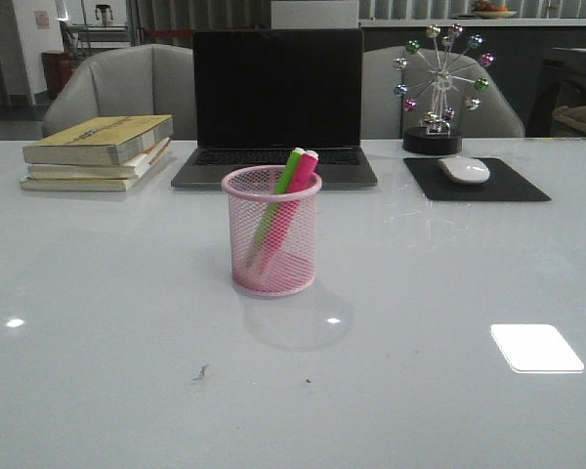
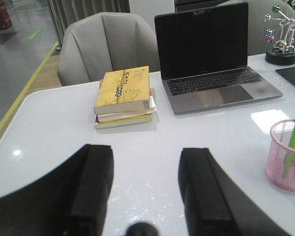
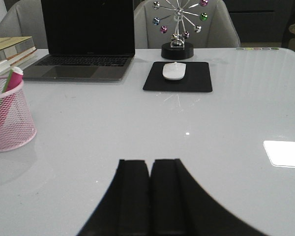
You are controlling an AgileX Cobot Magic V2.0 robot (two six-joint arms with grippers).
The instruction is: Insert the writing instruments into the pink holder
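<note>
The pink mesh holder (image 1: 271,234) stands upright near the middle of the white table. Both markers lean inside it: the lime green one (image 1: 285,183) and the bright pink one (image 1: 301,181), their whitish cap ends sticking above the rim. The left wrist view shows the holder (image 2: 286,158) off to one side, well apart from my left gripper (image 2: 146,157), which is open over bare table. In the right wrist view the holder (image 3: 10,118) is also far from my right gripper (image 3: 150,163), whose fingers are nearly closed with nothing between them. Neither arm appears in the front view.
A black laptop (image 1: 276,107) stands open behind the holder. A stack of books (image 1: 98,151) lies at the back left. A white mouse (image 1: 464,170) rests on a black pad (image 1: 479,181) at the back right, behind it a ball ornament (image 1: 438,93). Two grey chairs stand past the table.
</note>
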